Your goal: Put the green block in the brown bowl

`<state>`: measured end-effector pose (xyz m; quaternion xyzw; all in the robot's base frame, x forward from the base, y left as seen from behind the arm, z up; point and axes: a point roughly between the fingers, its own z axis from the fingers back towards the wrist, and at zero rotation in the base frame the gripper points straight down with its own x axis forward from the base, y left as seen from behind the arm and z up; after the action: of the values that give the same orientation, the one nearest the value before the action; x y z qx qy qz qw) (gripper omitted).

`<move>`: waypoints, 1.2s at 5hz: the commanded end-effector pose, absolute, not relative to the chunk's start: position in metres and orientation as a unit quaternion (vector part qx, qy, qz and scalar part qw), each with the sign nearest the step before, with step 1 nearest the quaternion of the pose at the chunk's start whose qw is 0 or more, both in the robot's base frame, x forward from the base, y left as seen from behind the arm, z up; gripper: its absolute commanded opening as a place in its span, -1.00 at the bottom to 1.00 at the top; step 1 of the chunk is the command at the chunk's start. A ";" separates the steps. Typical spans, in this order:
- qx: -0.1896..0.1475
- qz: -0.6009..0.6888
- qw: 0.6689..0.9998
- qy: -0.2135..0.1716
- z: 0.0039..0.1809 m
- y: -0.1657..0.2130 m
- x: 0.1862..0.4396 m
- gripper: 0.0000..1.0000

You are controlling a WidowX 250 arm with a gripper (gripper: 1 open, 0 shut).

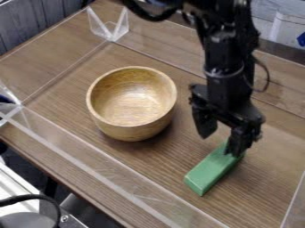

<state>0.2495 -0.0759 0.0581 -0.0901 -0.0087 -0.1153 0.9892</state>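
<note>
My fingers [226, 134] stand wide and empty above the green block [216, 169], which looks light, stiff and best pinched across its narrow sides mid-length.

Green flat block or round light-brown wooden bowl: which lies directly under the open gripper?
The green flat block; the open gripper straddles its far end, while the round light-brown wooden bowl sits apart.

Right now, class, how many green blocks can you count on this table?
1. The green block lies on the wooden table, right of the brown bowl, with the open jaws of the gripper just above its far end. None shows inside the bowl.
</note>
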 end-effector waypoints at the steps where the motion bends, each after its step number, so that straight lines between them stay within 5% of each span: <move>1: -0.092 -0.119 0.988 -0.024 0.056 -0.079 0.253 1.00; 3: -0.090 -0.119 0.989 -0.013 0.034 -0.081 0.252 1.00; 4: -0.091 -0.117 0.989 -0.013 0.032 -0.080 0.253 -1.00; 6: -0.089 -0.117 0.989 -0.019 0.049 -0.077 0.253 -1.00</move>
<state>0.2394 -0.0762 0.0319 -0.0862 0.0187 -0.1158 0.9893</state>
